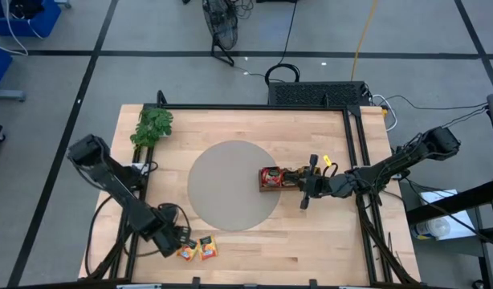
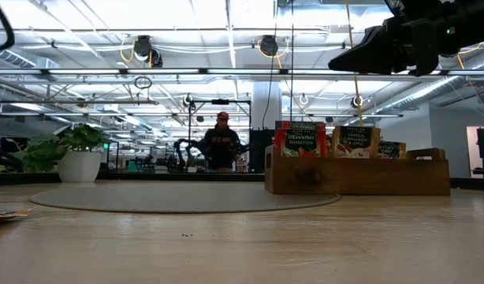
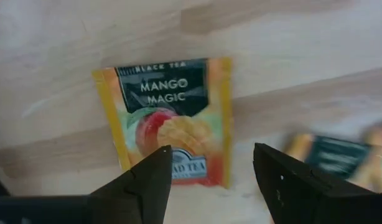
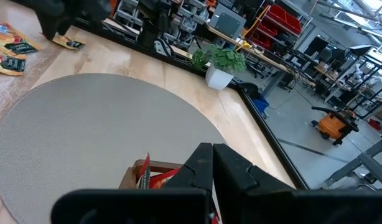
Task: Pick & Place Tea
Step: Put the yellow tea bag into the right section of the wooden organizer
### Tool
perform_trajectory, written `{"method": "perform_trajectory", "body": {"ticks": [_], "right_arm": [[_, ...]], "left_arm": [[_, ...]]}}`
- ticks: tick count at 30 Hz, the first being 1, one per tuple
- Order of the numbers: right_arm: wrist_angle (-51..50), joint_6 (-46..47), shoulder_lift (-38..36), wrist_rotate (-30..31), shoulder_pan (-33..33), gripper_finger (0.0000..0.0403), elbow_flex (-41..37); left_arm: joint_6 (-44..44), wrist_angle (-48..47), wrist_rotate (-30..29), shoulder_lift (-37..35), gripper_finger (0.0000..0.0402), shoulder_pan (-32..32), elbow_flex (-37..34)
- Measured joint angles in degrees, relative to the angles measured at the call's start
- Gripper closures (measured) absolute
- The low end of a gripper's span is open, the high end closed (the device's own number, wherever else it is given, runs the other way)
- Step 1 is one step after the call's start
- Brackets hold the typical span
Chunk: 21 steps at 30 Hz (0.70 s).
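Left gripper low at the near left corner of the wooden tabletop, fingers apart and empty, hanging over an orange-yellow "Mango Magic" black tea sachet lying flat on the wood. Just beside it, two more orange sachets, one seen blurred in the left wrist view. Farther back on the left edge, a potted green plant. In the middle of the tabletop, a round grey mat. On the mat's right edge, a long brown wooden tray, with sachets standing upright in its compartments: a red strawberry sachet at its left end, a vanilla, cinnamon and apple sachet beside it, a further one half hidden behind. Right gripper raised above the tray's right end, fingers pressed together, holding nothing. One small yellow tag on the right arm's black cable. Beyond the tabletop, in the low view, a person standing in the room.
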Motion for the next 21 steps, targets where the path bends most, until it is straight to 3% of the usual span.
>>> {"method": "perform_trajectory", "body": {"ticks": [9,15,18,21], "right_arm": [[0.4,0.5,0.0,0.0,0.0,0.0403,-0.3],[4.7,0.3,0.0,0.0,0.0,0.0403,-2.8],[8.2,0.1,0.0,0.0,0.0,0.0403,-4.5],[10.5,-0.5,0.0,0.0,0.0,0.0403,-5.4]], "left_arm": [[-1.5,-0.2,7.3,8.2,0.0176,1.3,0.8],[-0.1,-0.7,9.1,8.7,0.0179,2.5,0.9],[3.0,-0.6,9.6,8.7,0.0204,3.7,0.9],[6.0,0.1,9.8,8.8,0.0262,4.9,0.9]]}}
